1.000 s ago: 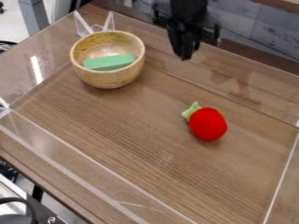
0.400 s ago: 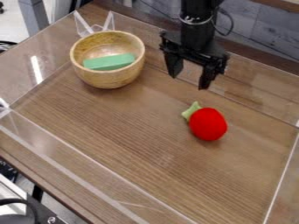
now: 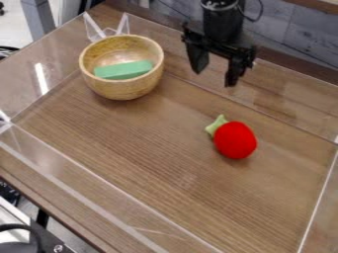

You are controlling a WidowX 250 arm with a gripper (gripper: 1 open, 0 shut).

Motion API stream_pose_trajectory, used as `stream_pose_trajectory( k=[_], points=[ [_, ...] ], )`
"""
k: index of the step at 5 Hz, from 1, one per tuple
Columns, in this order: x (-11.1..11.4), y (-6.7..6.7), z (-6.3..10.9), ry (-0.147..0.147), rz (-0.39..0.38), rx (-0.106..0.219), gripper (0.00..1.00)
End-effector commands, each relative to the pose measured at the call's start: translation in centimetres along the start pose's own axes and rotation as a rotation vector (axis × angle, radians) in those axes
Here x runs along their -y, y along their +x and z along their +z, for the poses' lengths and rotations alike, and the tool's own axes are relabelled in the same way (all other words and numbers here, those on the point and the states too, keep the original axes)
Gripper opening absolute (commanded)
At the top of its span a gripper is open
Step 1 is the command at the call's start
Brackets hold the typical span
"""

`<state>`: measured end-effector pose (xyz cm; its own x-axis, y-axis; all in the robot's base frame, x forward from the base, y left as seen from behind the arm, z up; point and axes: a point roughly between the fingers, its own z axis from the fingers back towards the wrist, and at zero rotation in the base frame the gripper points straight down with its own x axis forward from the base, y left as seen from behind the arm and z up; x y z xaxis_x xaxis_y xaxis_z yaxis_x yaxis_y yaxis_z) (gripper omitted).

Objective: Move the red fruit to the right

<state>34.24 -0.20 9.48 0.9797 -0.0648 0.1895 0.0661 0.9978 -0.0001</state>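
Arm cut off at top edge, only lower part visible. Gripper (image 3: 218,71) black, pointing down over far side of table (image 3: 145,168), 2 fingers (image 3: 196,59) spread apart, holding nothing. Fruit (image 3: 234,138) red, round, fuzzy, green top toward upper left; lying right of centre, apart from gripper. Bowl (image 3: 122,66) at left, green item (image 3: 121,70) inside.

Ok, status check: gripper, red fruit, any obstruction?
Gripper open, empty, above table. Red fruit loose on tabletop, untouched. Wooden bowl far left, path clear.
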Motion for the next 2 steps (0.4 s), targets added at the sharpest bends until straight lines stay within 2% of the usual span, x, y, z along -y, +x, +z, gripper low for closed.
stream_pose_trajectory(
  k=[1, 2],
  points=[
    [-1.0, 1.4, 2.9, 0.003, -0.047, 0.089, 1.0],
    [-2.0, 1.9, 3.9, 0.017, 0.009, 0.099, 1.0]
  ],
)
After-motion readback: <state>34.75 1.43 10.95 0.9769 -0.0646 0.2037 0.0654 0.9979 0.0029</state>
